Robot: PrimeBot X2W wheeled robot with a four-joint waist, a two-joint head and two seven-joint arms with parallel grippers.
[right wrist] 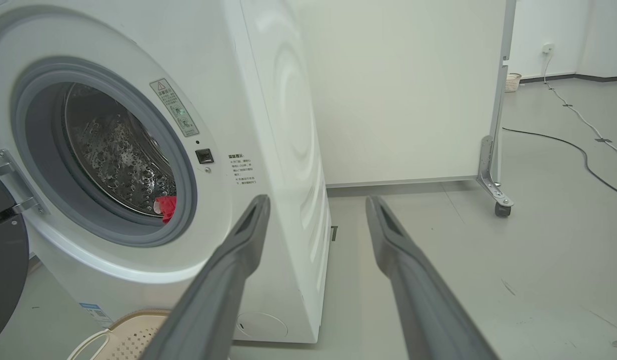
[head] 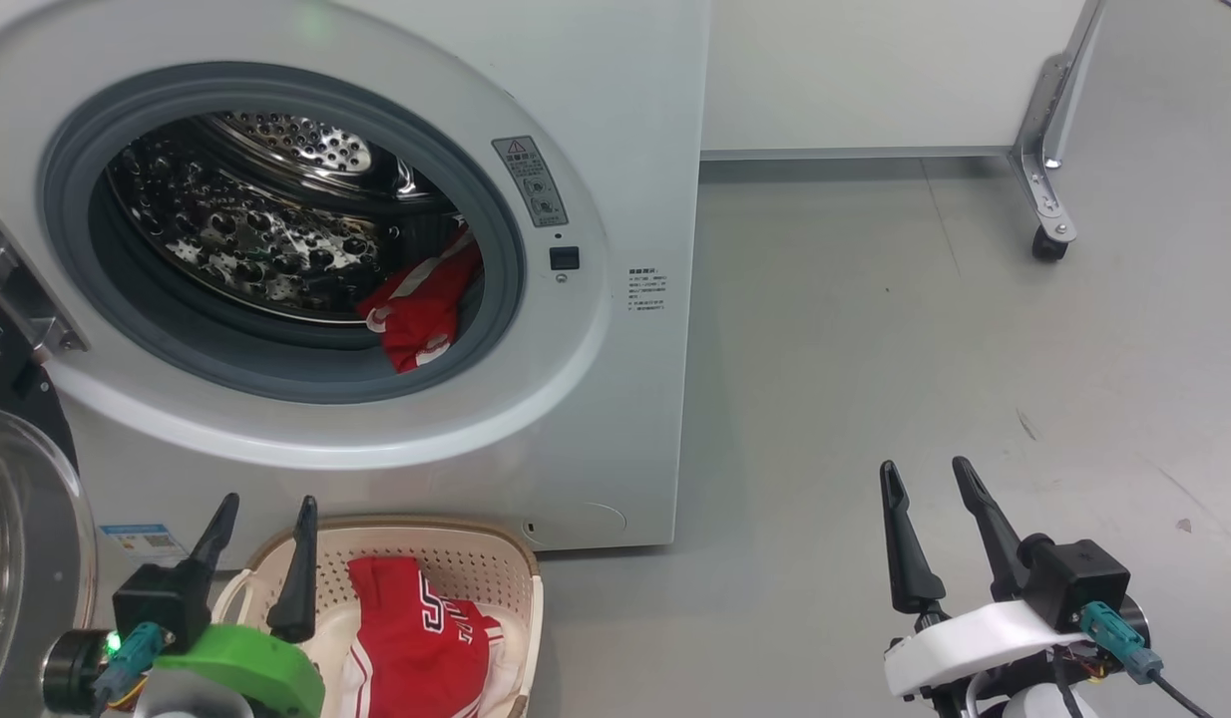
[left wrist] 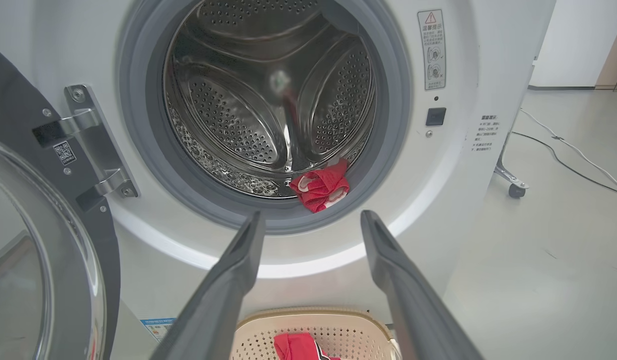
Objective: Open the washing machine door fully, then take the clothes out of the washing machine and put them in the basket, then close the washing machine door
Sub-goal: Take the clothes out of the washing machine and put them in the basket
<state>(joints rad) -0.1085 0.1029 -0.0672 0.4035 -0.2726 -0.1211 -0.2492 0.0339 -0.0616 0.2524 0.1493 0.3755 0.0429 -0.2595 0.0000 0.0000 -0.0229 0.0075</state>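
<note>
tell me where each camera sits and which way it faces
Head: high, looking down at the washing machine and basket; left hand, right hand, both open.
Left wrist: low, facing straight into the drum; own fingers.
Right wrist: facing the machine's right front corner and floor; own fingers.
Shared: all three show red clothes in the drum.

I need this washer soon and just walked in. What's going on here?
The robot is unloading the washing machine. Its door is swung open to the left. A red-and-white garment lies in the basket in front of the machine. A second red garment sits at the front lower edge of the drum. Both grippers are open and empty, the left gripper by the basket and the right gripper over the floor.
</note>
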